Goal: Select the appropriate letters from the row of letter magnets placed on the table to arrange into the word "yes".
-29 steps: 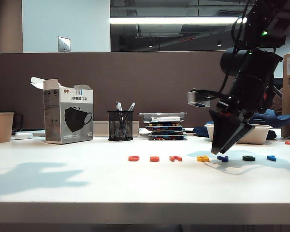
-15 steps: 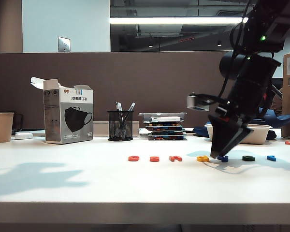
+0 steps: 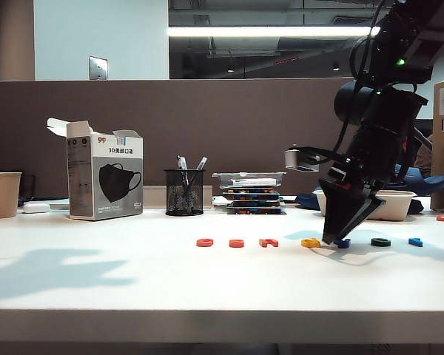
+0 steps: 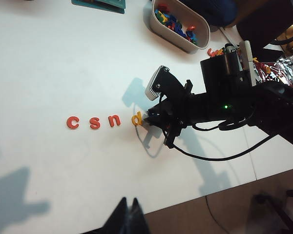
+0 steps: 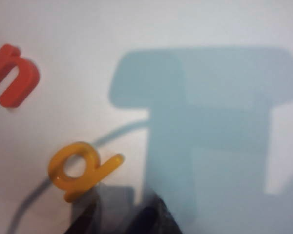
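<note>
Exterior view shows the flat dark blue plastic Y magnet [image 3: 343, 242] lying in the row of small glossy letter magnets [image 3: 237, 242] toward the right end of the smooth white table [image 3: 133, 281], with the right gripper [image 3: 330, 239] down on it, jaws narrowing, grip unconfirmed. First pick, seemingly; next it needs a firm pinch and lift. Left gripper [image 4: 128, 209] hovers over the front edge, its jaws shut.

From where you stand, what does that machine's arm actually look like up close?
The right arm is glossy black with chunky rounded joints, a small green light glowing near the top and black cables looping beside it. A small white-and-grey camera block sticks out at its wrist. The right gripper ends in two black wedge-shaped fingers tapering to points. Of the left gripper only dark pointed fingertips show.
</note>
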Robot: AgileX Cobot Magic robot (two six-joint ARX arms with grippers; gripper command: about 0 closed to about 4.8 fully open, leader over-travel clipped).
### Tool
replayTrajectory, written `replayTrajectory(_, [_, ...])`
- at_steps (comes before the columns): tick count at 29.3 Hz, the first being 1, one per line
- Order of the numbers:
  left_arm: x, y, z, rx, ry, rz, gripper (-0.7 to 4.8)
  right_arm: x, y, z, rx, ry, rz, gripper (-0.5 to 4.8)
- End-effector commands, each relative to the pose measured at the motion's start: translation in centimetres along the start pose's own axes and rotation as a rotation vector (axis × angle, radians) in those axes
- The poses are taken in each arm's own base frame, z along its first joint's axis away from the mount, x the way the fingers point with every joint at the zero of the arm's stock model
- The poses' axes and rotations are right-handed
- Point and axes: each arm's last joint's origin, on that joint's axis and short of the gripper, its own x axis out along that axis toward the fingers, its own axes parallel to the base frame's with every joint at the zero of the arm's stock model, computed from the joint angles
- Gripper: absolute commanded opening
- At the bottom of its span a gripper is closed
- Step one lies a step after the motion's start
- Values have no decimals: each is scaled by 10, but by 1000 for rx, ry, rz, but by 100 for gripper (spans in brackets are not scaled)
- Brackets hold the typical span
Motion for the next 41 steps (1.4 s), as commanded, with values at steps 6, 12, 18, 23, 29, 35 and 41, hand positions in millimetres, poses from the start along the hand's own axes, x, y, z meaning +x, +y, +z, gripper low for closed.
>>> replayTrajectory(6, [-2, 0, 1, 8, -9, -4, -5, 2, -1, -2, 2, 32, -27, 147])
replayTrajectory(12, [-2, 0, 1, 8, -9, -4, -5, 2, -2, -2, 1, 49, -57, 147])
replayTrajectory(18, [-2, 0, 1, 8, -9, -4, -5, 2, -2, -2, 1, 57, -71, 141])
replayTrajectory(23, [-2, 0, 1, 9, -9, -4, -5, 3, 0, -1, -5, 57, -68, 105])
replayTrajectory(29, [-2, 0, 1, 9, -9, -4, -5, 4, 5, 2, -18, 56, -62, 103])
replayTrajectory(35, [-2, 0, 1, 9, -9, -4, -5, 5, 5, 2, -20, 57, -62, 103])
replayTrajectory(41, [-2, 0, 1, 8, -9, -4, -5, 5, 5, 2, -20, 58, -62, 52])
